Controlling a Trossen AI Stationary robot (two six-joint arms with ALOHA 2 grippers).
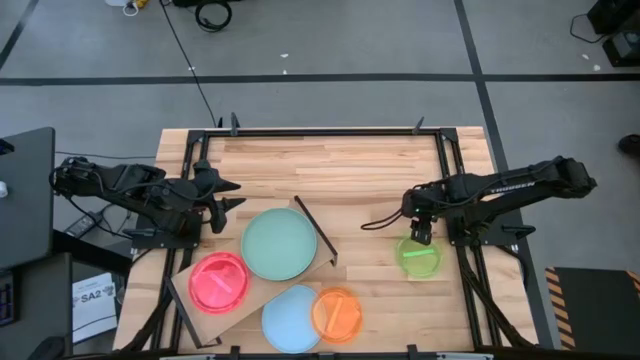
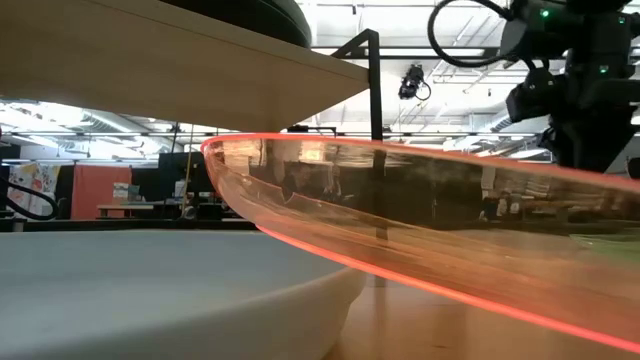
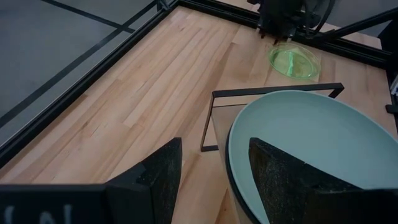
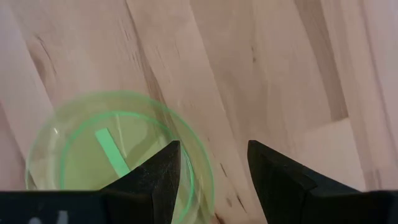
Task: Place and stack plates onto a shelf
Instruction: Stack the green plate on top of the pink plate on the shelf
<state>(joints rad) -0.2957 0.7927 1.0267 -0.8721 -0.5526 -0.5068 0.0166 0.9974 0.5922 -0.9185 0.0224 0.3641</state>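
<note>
The shelf (image 1: 183, 285), a pale board with a black bar frame (image 1: 315, 230), lies slantwise at the table's near left. A mint-green plate (image 1: 279, 243) and a pink plate (image 1: 219, 281) lie flat on it. On the table near the front edge sit a light-blue plate (image 1: 292, 318) and an orange plate (image 1: 337, 314), which leans tilted with its rim on the blue one (image 2: 150, 290). My right gripper (image 4: 211, 168) points down, open, over the far edge of the neon-green plate (image 4: 112, 155), apart from it. My left gripper (image 3: 211, 180) hangs open beside the mint-green plate's (image 3: 311, 143) left rim.
Black frame rails (image 1: 330, 131) run along the table's far edge and both sides. Bare wood (image 1: 350, 180) lies between the two arms. The neon-green plate (image 1: 419, 257) sits close to the right-hand rail.
</note>
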